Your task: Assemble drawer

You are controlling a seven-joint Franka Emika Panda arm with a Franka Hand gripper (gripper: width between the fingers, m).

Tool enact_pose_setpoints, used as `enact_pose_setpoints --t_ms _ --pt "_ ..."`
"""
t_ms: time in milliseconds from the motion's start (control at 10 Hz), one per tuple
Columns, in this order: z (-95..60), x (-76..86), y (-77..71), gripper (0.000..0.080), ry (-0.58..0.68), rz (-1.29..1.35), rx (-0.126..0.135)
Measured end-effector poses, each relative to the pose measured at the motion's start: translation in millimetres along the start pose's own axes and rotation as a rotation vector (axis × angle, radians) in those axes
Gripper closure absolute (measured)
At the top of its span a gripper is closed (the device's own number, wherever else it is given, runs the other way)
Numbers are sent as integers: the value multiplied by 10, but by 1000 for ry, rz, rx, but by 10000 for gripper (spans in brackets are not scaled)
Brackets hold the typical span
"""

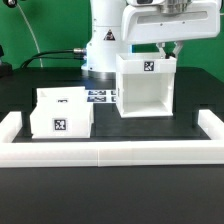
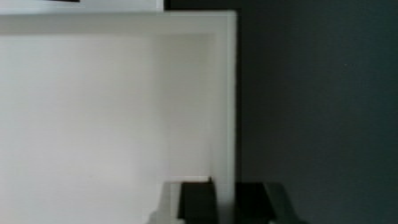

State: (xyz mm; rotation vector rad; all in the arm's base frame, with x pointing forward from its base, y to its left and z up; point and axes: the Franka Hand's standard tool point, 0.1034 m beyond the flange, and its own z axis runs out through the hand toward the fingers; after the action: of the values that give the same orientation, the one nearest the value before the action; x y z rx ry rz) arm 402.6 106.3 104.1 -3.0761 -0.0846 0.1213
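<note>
White plastic, smooth, matt — housing (image 1: 146, 88), tray (image 1: 60, 112). Matt black — bench (image 1: 120, 128). Dull black fingers (image 2: 194, 203); smooth white rail (image 1: 110, 152).

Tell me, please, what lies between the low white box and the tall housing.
Exterior view: the marker board lies flat between low white box and tall housing.
</note>
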Motion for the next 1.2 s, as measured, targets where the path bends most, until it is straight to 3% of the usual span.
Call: enact_pose_setpoints --t_ms 500,1200 --pt "-49 619 95 762 22 38 26" --pt "-139 1554 284 758 157 38 44"
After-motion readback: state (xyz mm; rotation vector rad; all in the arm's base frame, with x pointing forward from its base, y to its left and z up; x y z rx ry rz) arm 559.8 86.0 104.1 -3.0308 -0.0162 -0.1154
